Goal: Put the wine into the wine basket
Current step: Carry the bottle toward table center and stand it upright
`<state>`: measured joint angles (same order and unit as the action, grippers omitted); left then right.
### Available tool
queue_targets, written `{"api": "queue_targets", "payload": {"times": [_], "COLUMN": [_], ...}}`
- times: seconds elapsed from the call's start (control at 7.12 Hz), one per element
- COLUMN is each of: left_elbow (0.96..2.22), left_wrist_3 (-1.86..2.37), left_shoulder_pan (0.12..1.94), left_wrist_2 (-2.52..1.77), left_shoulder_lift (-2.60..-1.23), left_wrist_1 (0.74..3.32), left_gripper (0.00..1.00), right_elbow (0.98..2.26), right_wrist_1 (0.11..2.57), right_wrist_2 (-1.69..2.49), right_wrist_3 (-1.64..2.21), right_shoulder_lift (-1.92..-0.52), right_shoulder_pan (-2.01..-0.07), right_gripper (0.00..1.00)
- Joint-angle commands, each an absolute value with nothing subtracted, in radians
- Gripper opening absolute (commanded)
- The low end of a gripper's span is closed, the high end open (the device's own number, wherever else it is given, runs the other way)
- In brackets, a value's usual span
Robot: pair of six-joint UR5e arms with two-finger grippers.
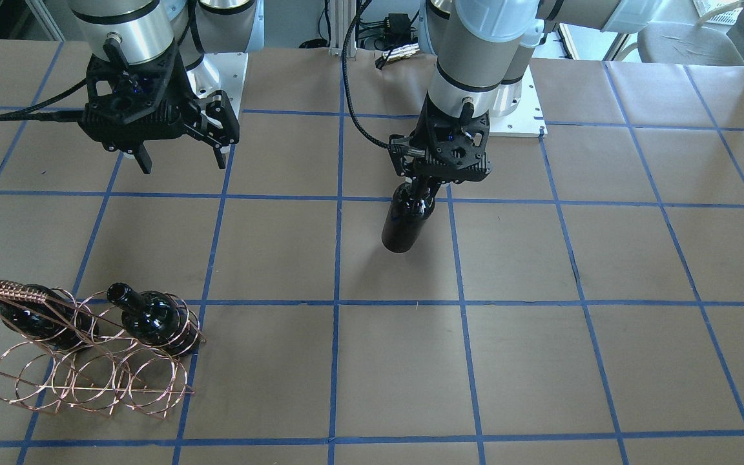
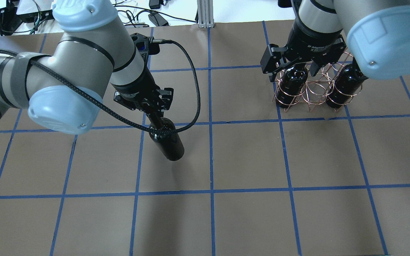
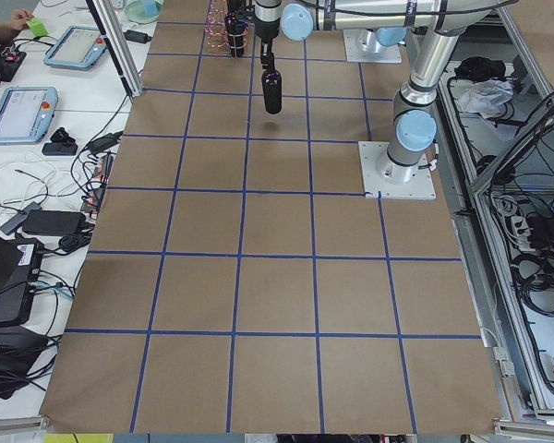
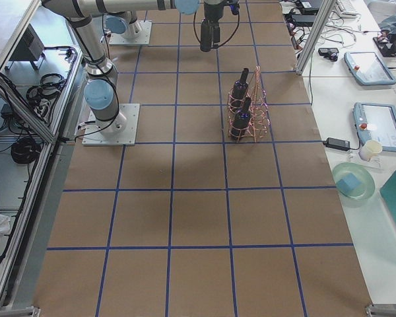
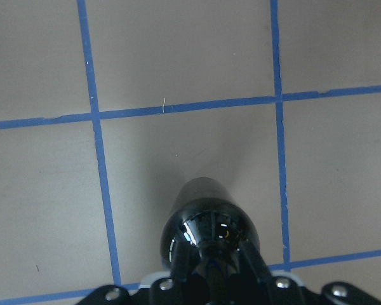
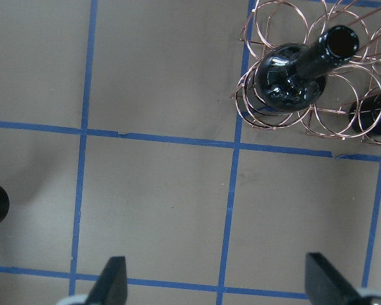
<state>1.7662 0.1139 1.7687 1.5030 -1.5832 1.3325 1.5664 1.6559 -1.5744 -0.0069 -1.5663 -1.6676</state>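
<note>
The left pincer (image 1: 420,201) is closed around the neck of the wine (image 1: 401,229), a dark glossy bottle that hangs neck-up under it over the middle of the bench (image 1: 540,323), just on the robot's side of a blue tape line (image 1: 604,205). From the side the bottle's base seems to sit a little above its shadow, so it is probably clear of the surface, though the gap is hard to judge. The left wrist camera looks straight down the bottle's shoulder onto the brown bench. The right pincer (image 1: 183,161) stands wide apart and grips nothing; its two fingers (image 6: 111,283) frame bare bench in the wrist view. The wine basket (image 1: 94,368), a copper wire rack with a braided handle (image 1: 7,292), stands towards the bench's edge opposite the robot, on the robot's right and well apart from the held bottle. A second bottle (image 1: 152,320) and a third bottle (image 1: 33,316) stand upright in the rack's two end rings, with a ring between them.
</note>
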Motion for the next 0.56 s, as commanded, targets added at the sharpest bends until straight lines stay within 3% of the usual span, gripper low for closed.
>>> {"api": "queue_targets", "payload": {"times": [0.0,0.42], "left_elbow": [1.812,1.827], "left_wrist_3": [0.126,0.184], "left_shoulder_pan": [1.779,1.815], "left_wrist_2": [1.558,1.563], "left_shoulder_lift": [-1.554,-1.548], "left_wrist_1": [1.33,1.33], "left_gripper": [0.0,0.0], "right_elbow": [1.566,1.566], "right_wrist_1": [1.658,1.66], "right_wrist_2": [-1.572,-1.566], "right_wrist_3": [-0.009,-0.009], "right_shoulder_lift": [-1.566,-1.566], "right_shoulder_pan": [-1.666,-1.666], "right_gripper": [1.0,0.98]}}
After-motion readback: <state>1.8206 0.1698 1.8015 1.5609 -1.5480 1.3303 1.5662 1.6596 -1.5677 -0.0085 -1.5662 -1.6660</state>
